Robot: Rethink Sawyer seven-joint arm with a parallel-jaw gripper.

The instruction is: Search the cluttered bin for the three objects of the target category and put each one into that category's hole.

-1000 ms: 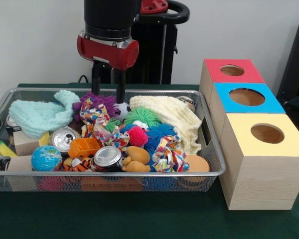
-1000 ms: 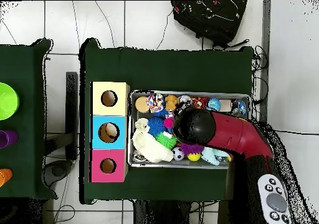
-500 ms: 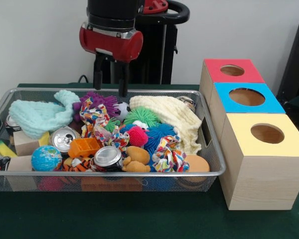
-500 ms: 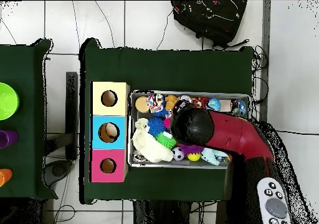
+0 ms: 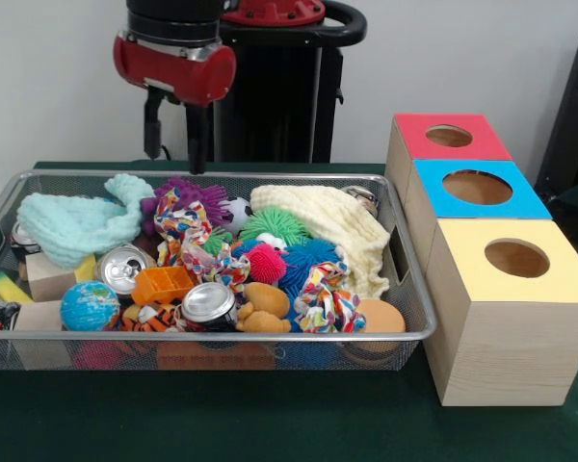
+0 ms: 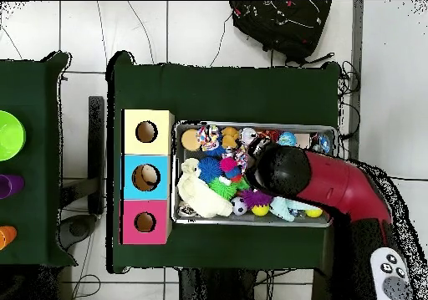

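Since the earlier frames the arm point(image 5: 176, 58) has risen and swung toward the mint-cloth end of the wire bin point(image 5: 405, 289), so the gripper point(image 5: 175, 135) now hangs clear above the middle of the bin instead of reaching down beside the small soccer ball point(image 5: 237, 211). Its two dark fingers point(image 5: 194, 135) stand apart with nothing between them. In the overhead view the arm's red body point(image 6: 334, 184) has moved along the bin, uncovering the toys in the middle and covering the end away from the boxes.

The bin holds everything else. Beside it, touching or nearly so, stand three wooden boxes in a row, each with a round hole: the yellow box point(image 5: 549, 279), the blue box point(image 5: 520, 197), the red box point(image 5: 482, 144). Which category is the target cannot be told.

Inside the bin, the cream cloth point(image 5: 337, 231) lies at the end next to the boxes and the mint cloth point(image 5: 72, 226) at the opposite end. Between them lie a purple spiky ball point(image 5: 207, 197), a green spiky ball point(image 5: 270, 223), a blue one point(image 5: 308, 258), a pink one point(image 5: 266, 263), two patterned rope toys point(image 5: 183, 223), two cans point(image 5: 122, 267), a globe ball point(image 5: 89, 306) and an orange cup point(image 5: 162, 283), all heaped together and overlapping.
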